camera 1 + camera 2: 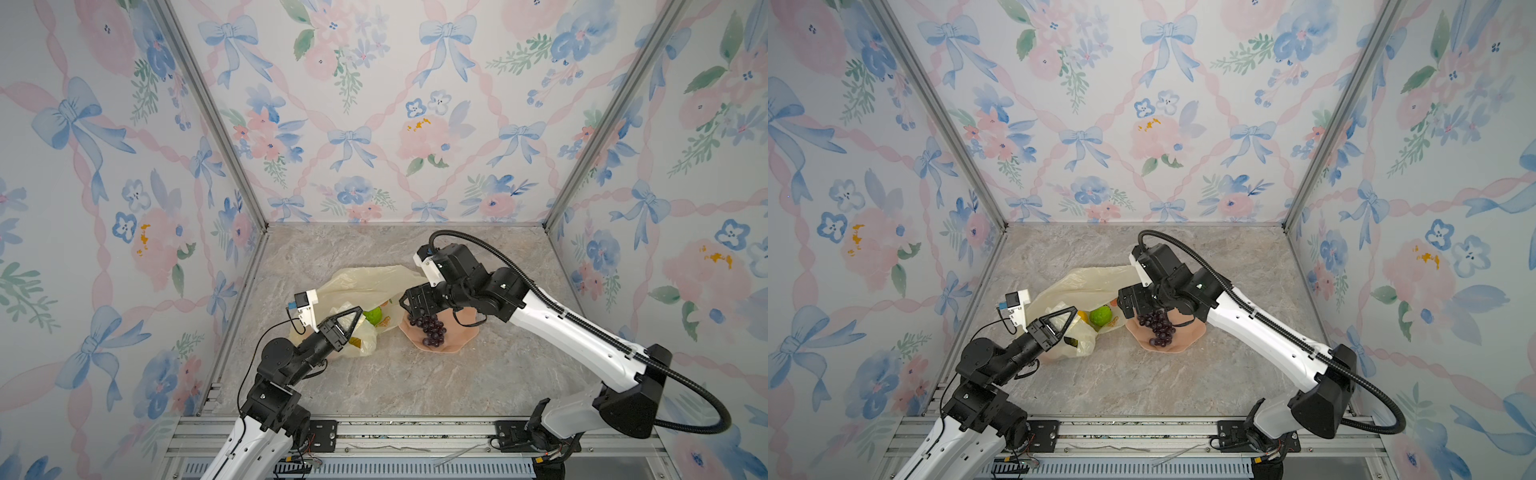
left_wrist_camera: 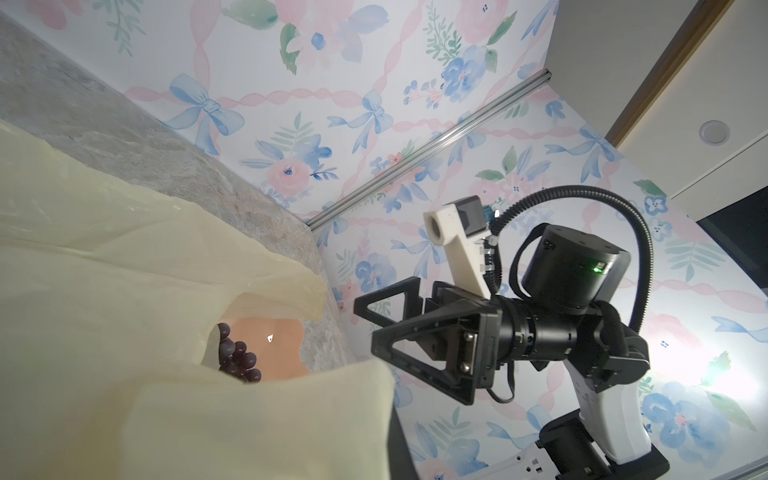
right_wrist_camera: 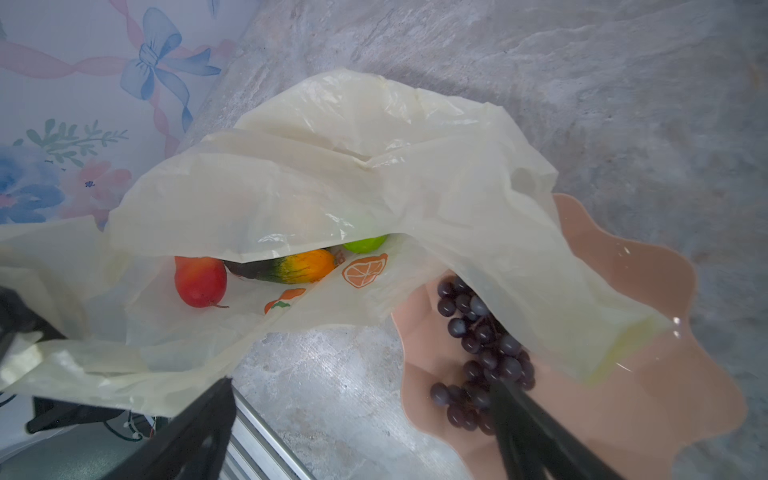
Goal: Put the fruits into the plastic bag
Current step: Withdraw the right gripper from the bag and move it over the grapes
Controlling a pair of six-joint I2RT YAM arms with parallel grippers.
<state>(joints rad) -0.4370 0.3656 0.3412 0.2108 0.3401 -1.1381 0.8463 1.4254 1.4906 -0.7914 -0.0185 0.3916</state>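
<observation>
The pale-yellow plastic bag (image 1: 370, 282) (image 1: 1084, 282) lies left of centre, mouth toward the pink dish. My left gripper (image 1: 358, 311) (image 1: 1074, 311) is shut on the bag's near edge and holds it up; in the left wrist view the film (image 2: 208, 415) hides its jaws. Inside the bag lie a green lime (image 1: 373, 315) (image 3: 365, 243), a red-yellow mango (image 3: 200, 280) and a green-orange oblong piece (image 3: 291, 268). The dark purple grape bunch (image 1: 430, 328) (image 1: 1158, 326) (image 3: 482, 353) rests on the dish. My right gripper (image 1: 409, 307) (image 3: 361, 382) hangs open high above the grapes, holding nothing.
The wavy-edged pink dish (image 1: 453, 336) (image 3: 623, 395) sits right of the bag, with a flap of the bag draped over its far side. Flowered walls close in three sides. A metal rail (image 1: 415, 432) runs along the front edge of the marble tabletop (image 1: 415, 382).
</observation>
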